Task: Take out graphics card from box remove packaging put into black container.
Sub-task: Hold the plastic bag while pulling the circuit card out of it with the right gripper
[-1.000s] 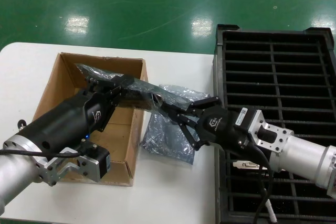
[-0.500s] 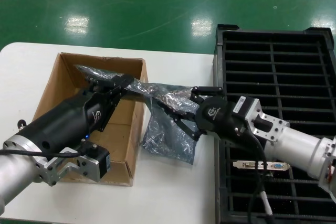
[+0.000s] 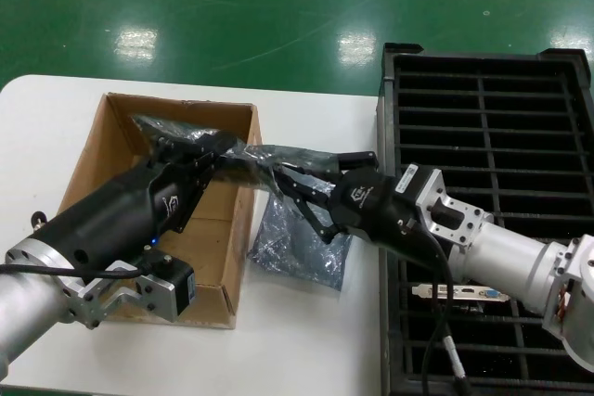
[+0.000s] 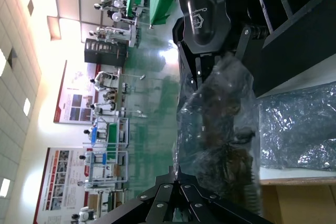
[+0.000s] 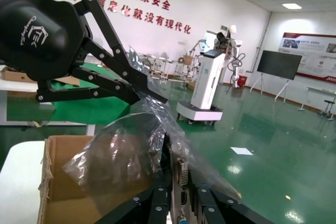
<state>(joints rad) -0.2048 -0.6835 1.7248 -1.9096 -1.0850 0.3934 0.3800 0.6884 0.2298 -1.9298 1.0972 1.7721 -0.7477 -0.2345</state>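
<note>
left end effector (image 3: 206, 150) clamps bagged card (image 3: 243, 159) above box (image 3: 93, 166) | right end effector (image 3: 290, 183) closed on packaging (image 3: 269, 157) beside box, likely to strip it

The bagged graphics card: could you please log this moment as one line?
left end effector: holds packaging above box | right end effector: pinching packaging's other end | graphics card: bagged

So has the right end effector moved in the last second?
Yes. The right end effector has slid toward the box, away from the black container, and is now closed on the bag that the left end effector holds.
</note>
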